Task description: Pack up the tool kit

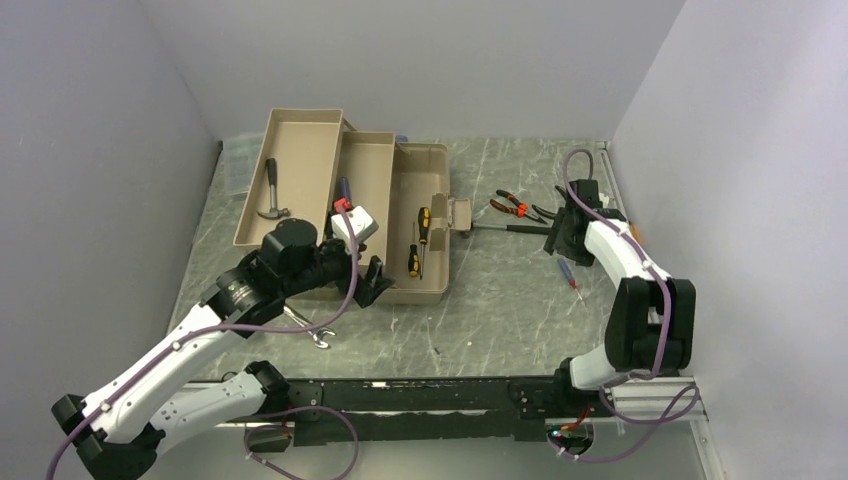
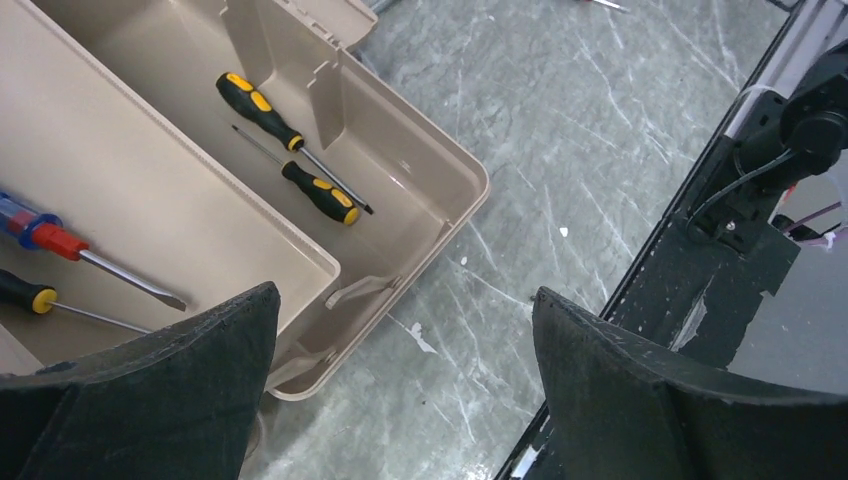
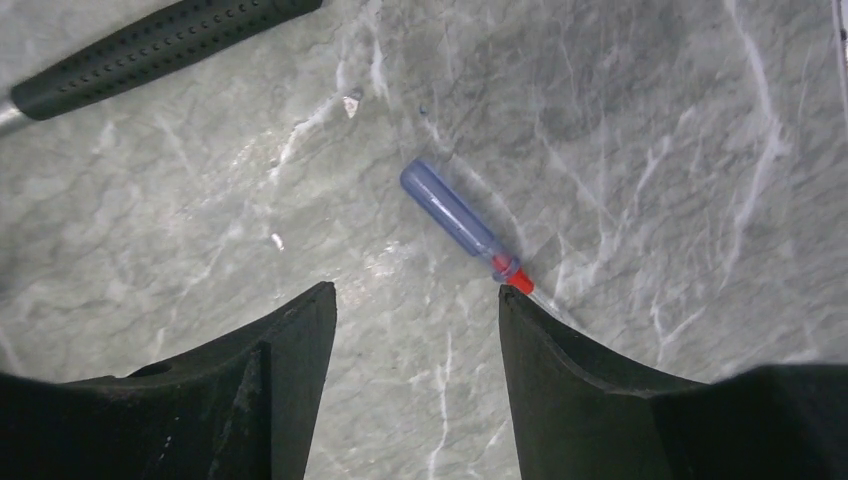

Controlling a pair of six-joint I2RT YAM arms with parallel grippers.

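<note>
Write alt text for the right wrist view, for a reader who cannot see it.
A small blue-handled screwdriver with a red collar lies on the grey marbled table, just ahead of the right claw, whose black fingers stand open and empty; its shaft slips behind one fingertip. A black textured tool handle crosses the top left corner.

Screwdrivers [image 1: 418, 243] in toolbox [image 1: 415, 180], pliers [image 1: 515, 205] rightward.

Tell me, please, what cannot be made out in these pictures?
- Blue screwdriver: right wrist view, blade hidden behind the right gripper.
- Black-handled tool: right wrist view, shaft cut off by the left edge.
- Wrench: top view, partly under the left arm.
- Red-and-blue screwdriver: left wrist view, handle cut by the left edge.
- Pliers: top view, too small for detail.
</note>
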